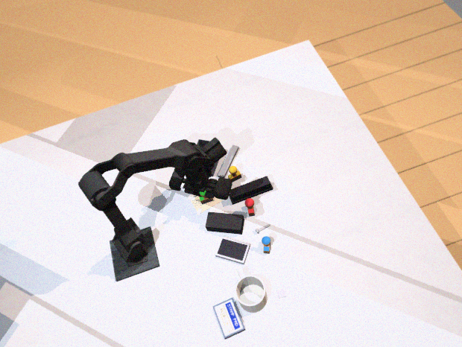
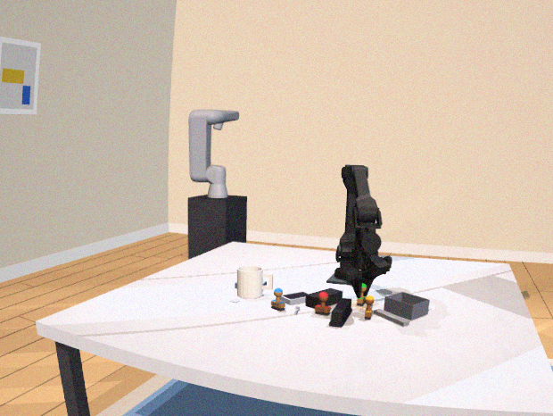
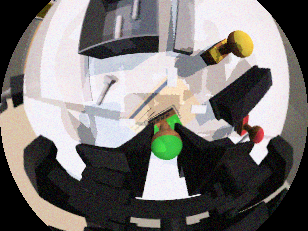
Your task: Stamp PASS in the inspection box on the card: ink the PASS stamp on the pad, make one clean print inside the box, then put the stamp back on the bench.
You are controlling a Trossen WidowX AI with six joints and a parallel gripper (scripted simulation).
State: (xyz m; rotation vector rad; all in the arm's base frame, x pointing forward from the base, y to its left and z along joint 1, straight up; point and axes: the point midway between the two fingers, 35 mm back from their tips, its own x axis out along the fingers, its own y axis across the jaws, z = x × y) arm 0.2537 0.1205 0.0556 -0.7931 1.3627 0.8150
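On the white worktop (image 1: 336, 156), a white label card with blue lettering (image 1: 228, 318) is lying nearest the front edge in the top view, with a white round mug (image 1: 250, 292) just beyond it. Farther in, a dark ink pad in a white frame (image 1: 232, 250) is sitting beside a wooden stamp with a blue knob (image 1: 265, 243), and a small silver screw (image 1: 261, 228) is resting just past them. A flat black rectangular block (image 1: 224, 223) is lying next in line, near a wooden stamp with a red knob (image 1: 250, 205).

At the centre, the black robot arm (image 1: 149, 159) is bending down over a pale card (image 1: 203, 204), its black claw (image 3: 166, 139) pinching a wooden stamp with a green knob (image 3: 166, 144) by the neck under the knob. The stamp is standing upright with its foot down at the card; whether it is touching the paper cannot be told. A long black bar (image 1: 250, 189) is lying just beside the claw, with a wooden stamp with a yellow knob (image 1: 233, 172) behind it and a grey flat strip (image 1: 228, 160) beyond that. In the wrist view, an open dark grey tray (image 3: 122, 17) is sitting farther off. The arm is standing on a dark square base plate (image 1: 118, 271).

Across the room, a pale grey robot arm (image 2: 205, 147) is standing on a black pedestal (image 2: 217, 223) by the wall.
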